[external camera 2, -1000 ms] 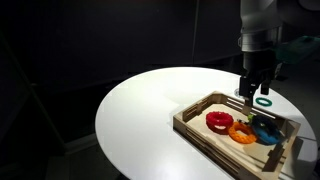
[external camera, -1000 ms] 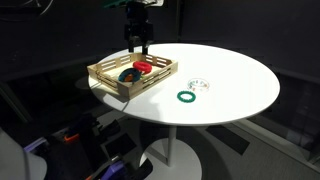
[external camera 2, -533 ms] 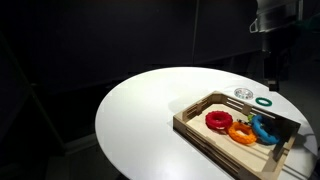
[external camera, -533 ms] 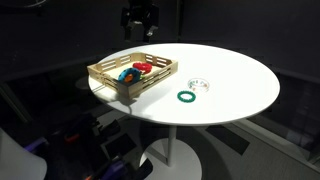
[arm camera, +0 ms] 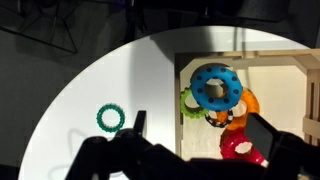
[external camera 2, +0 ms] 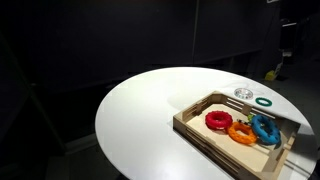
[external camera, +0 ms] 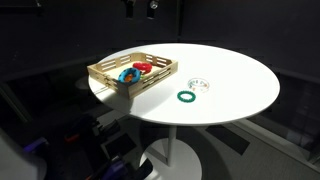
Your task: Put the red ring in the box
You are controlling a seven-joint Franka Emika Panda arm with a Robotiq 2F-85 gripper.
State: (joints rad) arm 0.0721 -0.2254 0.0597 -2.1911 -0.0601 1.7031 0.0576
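Gripper [arm camera: 197, 128] is fully open and empty, and over the last second it has risen off the box [external camera 2: 200, 135] toward the frame's top edge. Red ring [external camera 2: 218, 121] lies inside the box, lower right of frame, so your placement looks done.

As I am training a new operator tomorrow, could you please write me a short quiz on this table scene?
1. True or false: the red ring lies inside the box.
2. Which ring lies on the table, outside the box? A) purple B) green C) black
3. Fill in: the jaws stand ___.
Key: 1 true; 2 B, the green ring; 3 open.
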